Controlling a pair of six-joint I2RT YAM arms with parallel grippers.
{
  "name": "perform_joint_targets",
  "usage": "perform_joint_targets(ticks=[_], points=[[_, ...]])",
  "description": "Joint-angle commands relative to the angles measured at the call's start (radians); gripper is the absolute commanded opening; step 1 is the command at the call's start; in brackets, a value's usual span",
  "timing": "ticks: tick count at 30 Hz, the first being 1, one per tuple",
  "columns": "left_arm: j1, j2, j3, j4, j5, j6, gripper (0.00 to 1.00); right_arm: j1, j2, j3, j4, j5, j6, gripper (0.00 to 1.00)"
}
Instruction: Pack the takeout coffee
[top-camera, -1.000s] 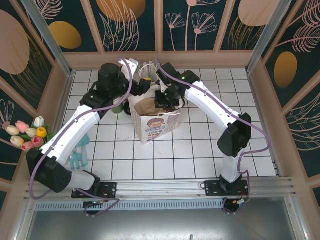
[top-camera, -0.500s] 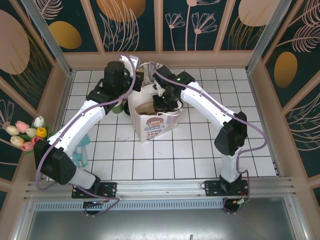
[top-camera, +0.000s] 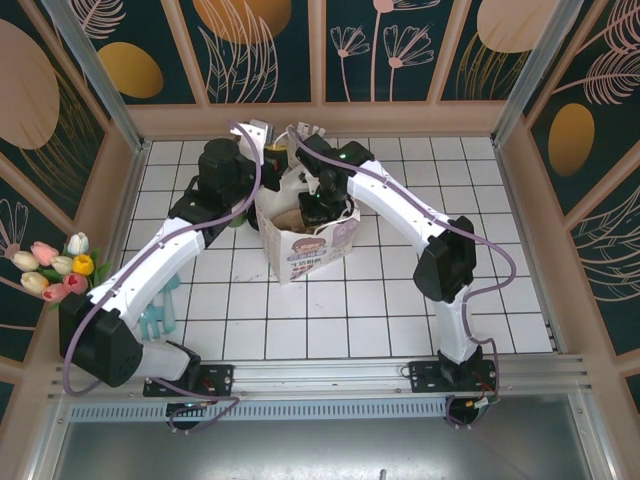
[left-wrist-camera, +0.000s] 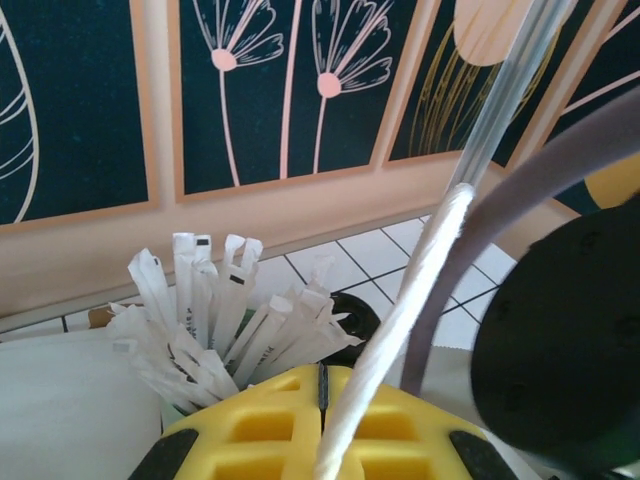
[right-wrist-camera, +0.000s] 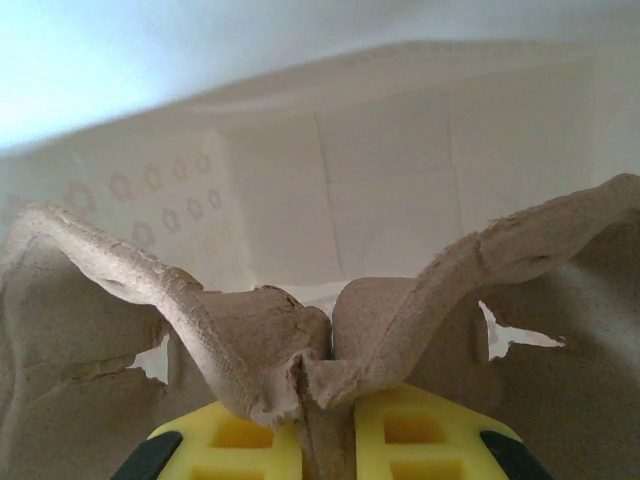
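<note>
The takeout coffee shows as a black round lid (left-wrist-camera: 366, 312) behind the white wrapped straws (left-wrist-camera: 215, 320), on the tiles at the back. My left gripper (left-wrist-camera: 322, 378) (top-camera: 277, 152) is shut on the white rope handle (left-wrist-camera: 400, 330) of the printed white paper bag (top-camera: 318, 247), holding it up. My right gripper (right-wrist-camera: 328, 388) (top-camera: 319, 207) is down inside the bag's mouth. It is shut on the torn middle ridge of a brown pulp cup carrier (right-wrist-camera: 250, 340). The cup's green body is hidden by the straws.
The bag stands in the middle back of the white tiled floor (top-camera: 330, 310). A dark-green thing (top-camera: 237, 217) peeks out beside my left arm. Artificial tulips (top-camera: 55, 268) lie at the left wall, and a pale teal item (top-camera: 160, 310) lies under the left arm.
The right gripper has gone deeper into the bag with the carrier. The left gripper has closed on the handle.
</note>
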Motion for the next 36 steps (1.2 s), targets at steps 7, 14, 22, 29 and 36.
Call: perform_joint_targets(ticks=[7, 14, 22, 29, 36], points=[[0.004, -0.134, -0.041, 0.061, 0.142, 0.044, 0.63, 0.015, 0.014, 0.015, 0.005, -0.02, 0.028, 0.1], [0.001, -0.228, -0.074, -0.113, 0.366, 0.08, 0.71, 0.017, 0.009, 0.023, 0.031, -0.02, 0.066, 0.09], [-0.139, -0.246, -0.166, -0.175, 0.405, 0.208, 0.71, 0.018, 0.009, 0.03, 0.057, -0.004, 0.093, 0.08], [-0.161, -0.175, -0.137, -0.245, 0.553, 0.276, 0.74, 0.024, 0.012, 0.026, 0.056, 0.02, 0.104, 0.08], [-0.199, -0.099, -0.095, -0.364, 0.572, 0.375, 0.74, 0.024, 0.016, 0.033, 0.071, -0.002, 0.125, 0.08]])
